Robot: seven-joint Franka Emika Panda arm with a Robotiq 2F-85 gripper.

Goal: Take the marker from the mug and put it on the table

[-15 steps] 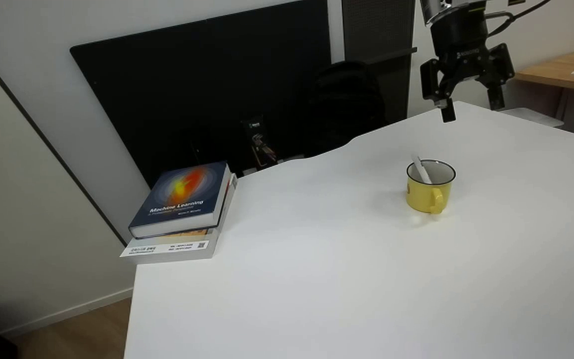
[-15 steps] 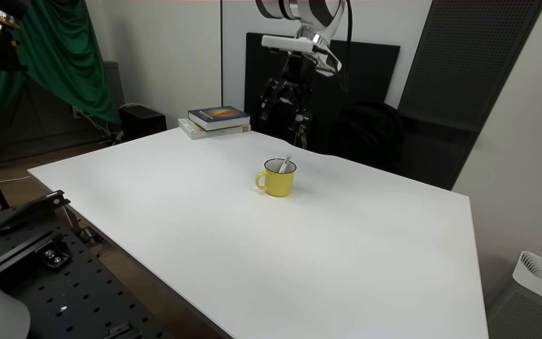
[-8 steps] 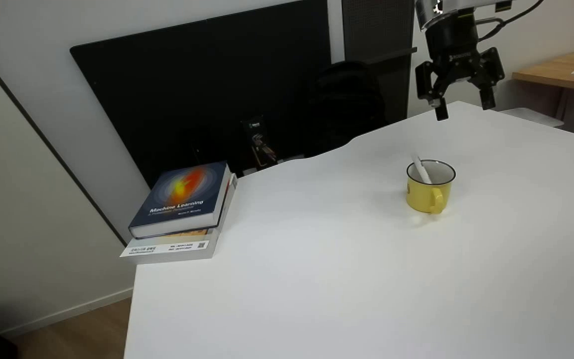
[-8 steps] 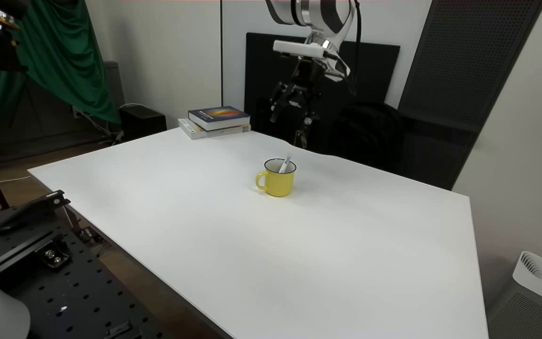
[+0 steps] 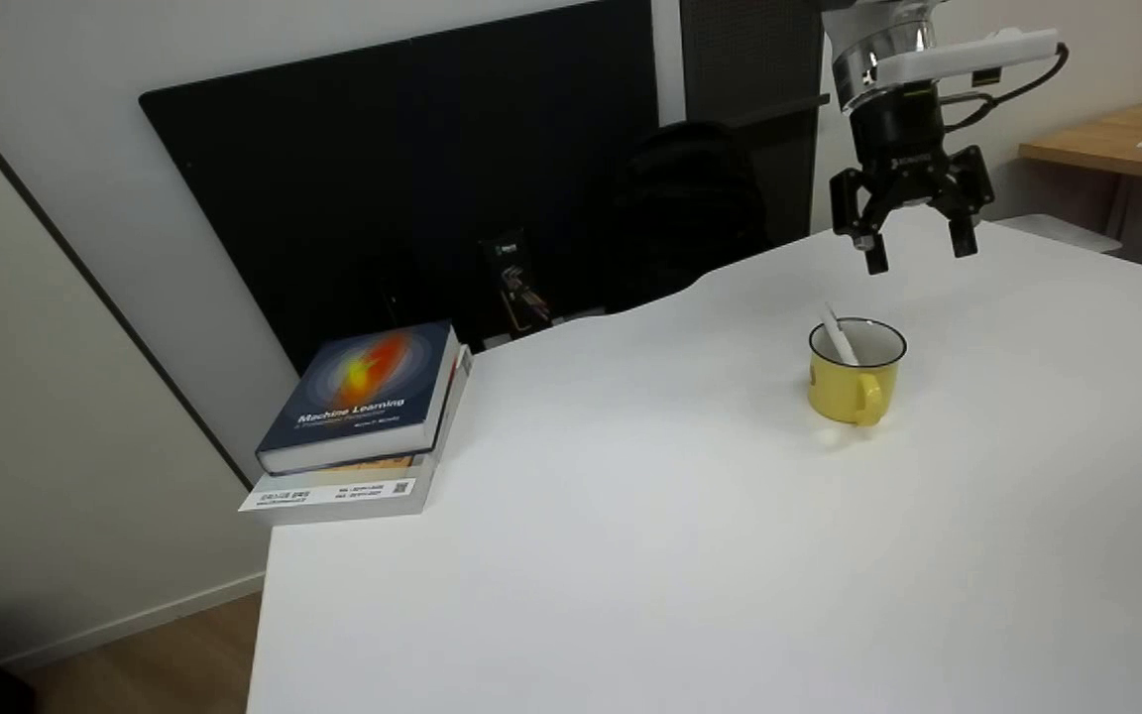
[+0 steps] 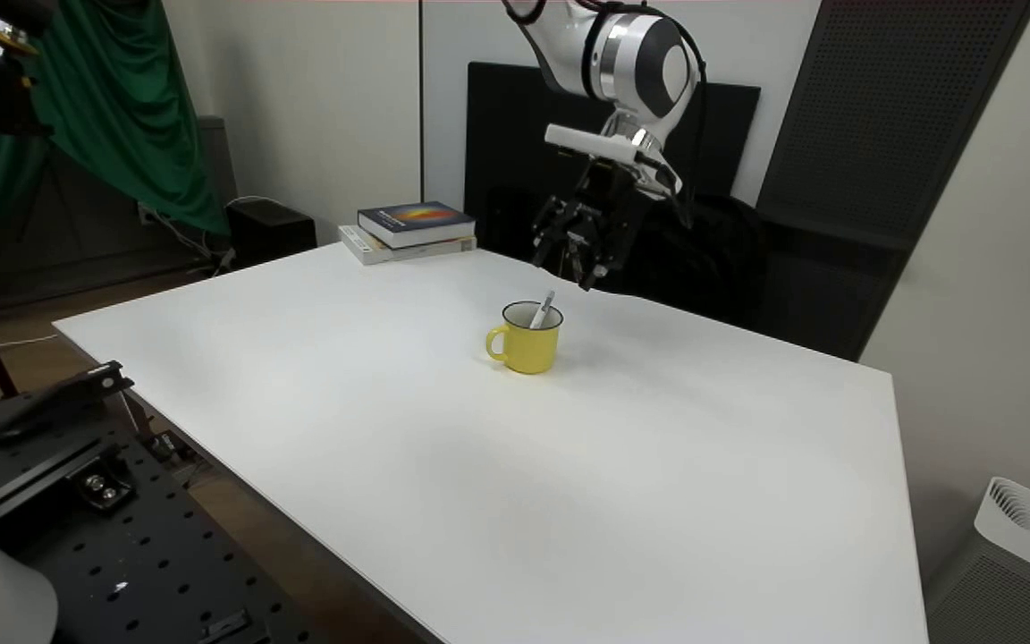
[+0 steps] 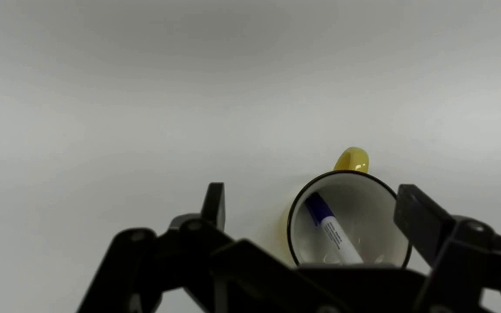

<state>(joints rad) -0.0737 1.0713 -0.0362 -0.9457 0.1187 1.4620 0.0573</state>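
Note:
The yellow mug (image 5: 841, 395) stands upright on the white table (image 5: 630, 555). It also shows in an exterior view (image 6: 528, 351) and in the wrist view (image 7: 370, 208). The marker (image 5: 838, 335) leans inside it, one white end above the rim; it also shows in an exterior view (image 6: 543, 309). In the wrist view the marker (image 7: 336, 234) has its blue cap down in the mug; its near end is hidden behind the gripper. My gripper (image 5: 921, 254) is open and empty, above and apart from the mug. In the wrist view the mug lies between the fingers (image 7: 311, 204), nearer the right one.
Two stacked books (image 5: 358, 416) lie at a table corner, also in an exterior view (image 6: 417, 231). A dark backpack (image 5: 695, 198) is beyond the table edge. A light wooden table (image 5: 1116, 144) stands farther off. A black perforated plate (image 6: 139, 546) is beside the white table.
My gripper has shifted slightly sideways and then moved down, closer to the mug. It stays open. The mug, marker and books have not moved.

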